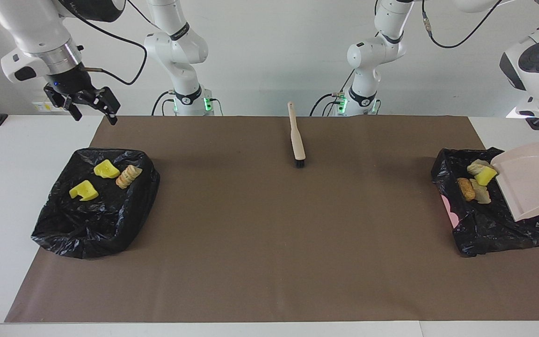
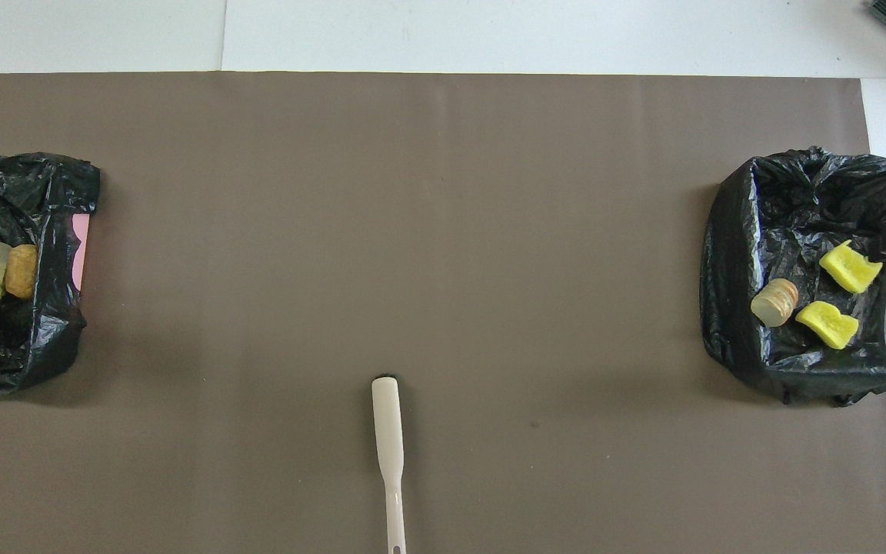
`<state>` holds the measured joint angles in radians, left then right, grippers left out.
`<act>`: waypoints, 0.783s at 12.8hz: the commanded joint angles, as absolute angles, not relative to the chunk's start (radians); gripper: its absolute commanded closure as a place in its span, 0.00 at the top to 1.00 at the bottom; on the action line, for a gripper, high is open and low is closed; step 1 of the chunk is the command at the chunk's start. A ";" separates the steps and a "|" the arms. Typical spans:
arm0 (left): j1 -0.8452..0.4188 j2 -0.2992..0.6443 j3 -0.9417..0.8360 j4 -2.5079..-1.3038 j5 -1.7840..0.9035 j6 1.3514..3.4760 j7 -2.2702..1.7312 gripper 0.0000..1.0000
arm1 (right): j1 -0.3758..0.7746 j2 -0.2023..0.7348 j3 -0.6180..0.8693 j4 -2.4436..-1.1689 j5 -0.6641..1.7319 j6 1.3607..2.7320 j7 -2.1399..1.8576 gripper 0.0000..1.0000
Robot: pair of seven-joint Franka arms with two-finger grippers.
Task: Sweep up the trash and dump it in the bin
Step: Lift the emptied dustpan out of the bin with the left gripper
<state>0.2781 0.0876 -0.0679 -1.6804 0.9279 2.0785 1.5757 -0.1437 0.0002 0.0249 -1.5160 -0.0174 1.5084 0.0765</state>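
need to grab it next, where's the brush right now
The brush lies flat on the brown mat, mid-table near the robots' edge, between the two black-lined bins, bristles pointing away from the robots.

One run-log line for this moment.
trash: in both bins | dustpan: tilted over bin | brush: on mat | right gripper: raised, open

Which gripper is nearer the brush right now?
Neither clearly: the brush lies mid-table. The right gripper hangs above the table's right-arm end; the left arm holds the dustpan at the left-arm end.
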 commanded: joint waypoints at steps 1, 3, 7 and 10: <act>0.213 0.091 -0.057 -1.623 0.928 1.993 1.571 0.00 | -0.136 0.006 0.018 -1.503 0.003 1.486 0.066 1.00; 0.177 0.091 -0.057 -1.621 0.904 1.929 1.557 0.00 | -0.138 0.006 0.017 -1.503 0.003 1.483 0.048 1.00; 0.147 0.091 -0.058 -1.586 0.821 1.852 1.517 0.00 | -0.143 0.000 0.017 -1.505 0.012 1.447 0.044 1.00; 0.112 0.063 -0.060 -1.585 0.661 1.720 1.364 0.00 | -0.127 0.000 0.031 -1.505 0.014 1.451 0.046 1.00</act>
